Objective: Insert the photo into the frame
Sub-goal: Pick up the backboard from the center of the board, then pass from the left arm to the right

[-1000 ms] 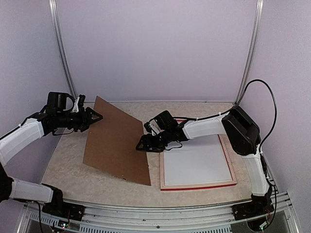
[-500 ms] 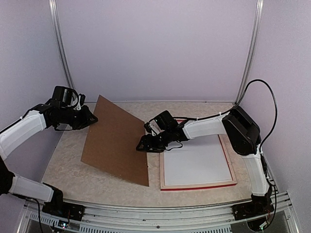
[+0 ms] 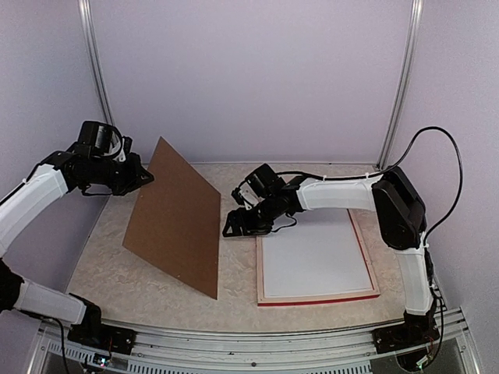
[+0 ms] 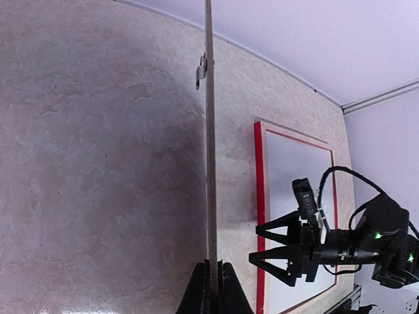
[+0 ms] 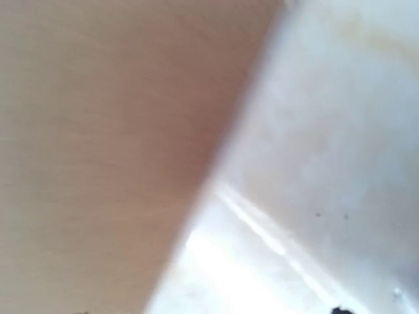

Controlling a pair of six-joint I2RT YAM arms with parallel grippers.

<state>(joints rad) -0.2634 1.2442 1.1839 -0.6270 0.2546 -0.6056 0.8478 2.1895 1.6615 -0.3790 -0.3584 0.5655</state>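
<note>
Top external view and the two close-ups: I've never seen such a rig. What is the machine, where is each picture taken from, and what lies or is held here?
Two robot arms stand at the near edge of a pale marbled table. The wide picture looks down from above and behind them; the other two come from cameras on their wrists. The left hand is shut on one edge of a plain brown rectangular board, tilted up steeply. A large red-edged, pale wooden picture frame lies flat, filled by a white sheet. The right hand hangs open beside the frame's far left corner, holding nothing. Its own camera shows only a blur.
</note>
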